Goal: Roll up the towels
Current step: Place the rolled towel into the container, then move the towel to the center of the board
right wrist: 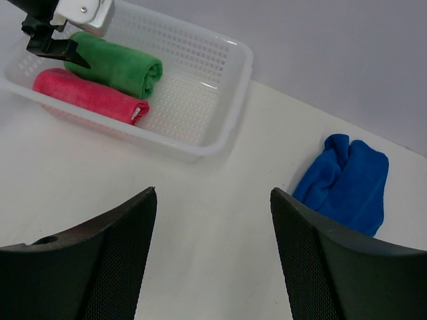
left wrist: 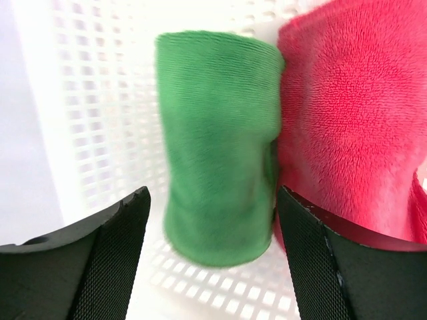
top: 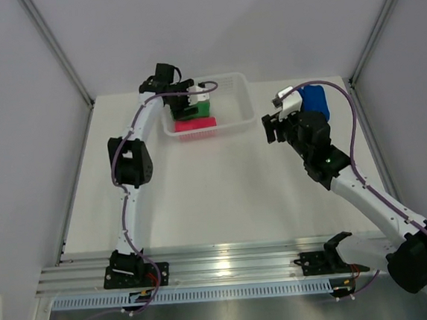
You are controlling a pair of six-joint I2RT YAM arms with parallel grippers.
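Basket (top: 245, 97): white mesh, on the table (top: 217, 197), far side, about centre.

Green towel (left wrist: 217, 147): rolled, lying in the left part of the basket. Pink towel (left wrist: 353, 120): also rolled, in the basket alongside the green one on its near side, the two touching along their length. The right part of the basket floor is bare.

Left gripper (top: 197, 100): over the basket's left end, pointing down at the green roll. Jaws wide, one finger on each side of the roll. The outer finger is visibly apart from the cloth; the other sits at the seam between green and pink, and contact there cannot be told. Nothing gripped.

Blue towel (right wrist: 347, 183): on the table at far right, well apart from the basket, bunched in loose folds, not rolled.

Right gripper (right wrist: 212, 192): above bare table between basket and blue towel. Jaws wide, holding nothing, touching nothing. In the top view it partly hides the blue towel.
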